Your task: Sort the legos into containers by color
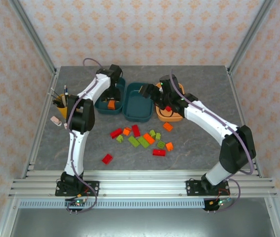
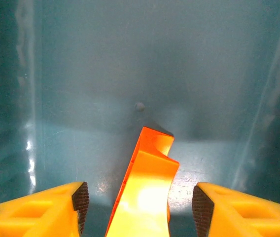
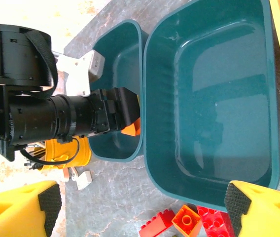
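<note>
Orange wedge lego (image 2: 145, 192) glossy, notched top, in teal tub (image 2: 130, 74).

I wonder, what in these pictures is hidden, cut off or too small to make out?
Orange tub, contents: top view, right arm covers most.
Orange brick, lower end: left wrist view, cut off by bottom edge.
Yellow cup, contents: top view, too small.
</note>
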